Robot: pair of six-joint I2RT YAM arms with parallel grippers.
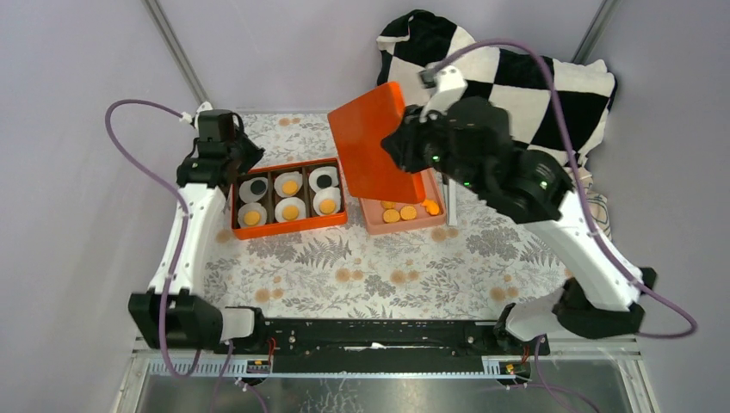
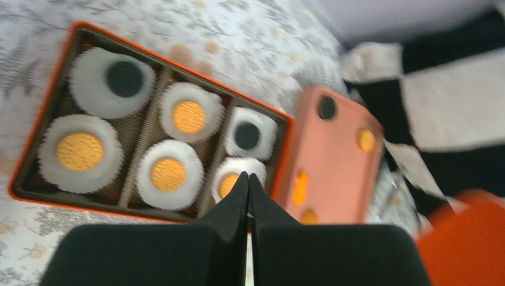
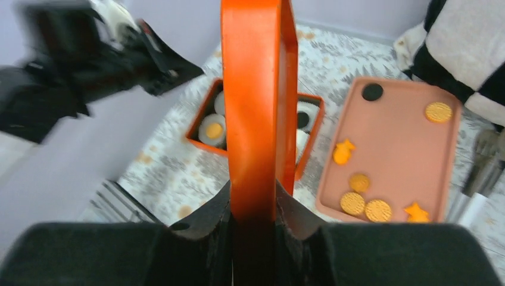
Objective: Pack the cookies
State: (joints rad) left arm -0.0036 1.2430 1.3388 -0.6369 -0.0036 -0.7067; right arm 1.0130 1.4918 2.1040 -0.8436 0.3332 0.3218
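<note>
An orange box [image 1: 242, 225] holds several white paper liners, each with one cookie [image 1: 291, 186]: orange and black discs. It also shows in the left wrist view [image 2: 36, 98]. A pink tray [image 1: 375, 219] to its right holds several loose cookies [image 1: 392, 215], seen too in the right wrist view [image 3: 352, 203]. My right gripper [image 3: 253, 190] is shut on an orange lid [image 1: 372, 142] and holds it tilted in the air over the box and tray. My left gripper [image 2: 248, 177] is shut and empty, above the box's left side.
A black and white checkered cloth [image 1: 516, 73] lies at the back right. The floral tablecloth [image 1: 370, 275] covers the table. Grey walls stand at the back and sides.
</note>
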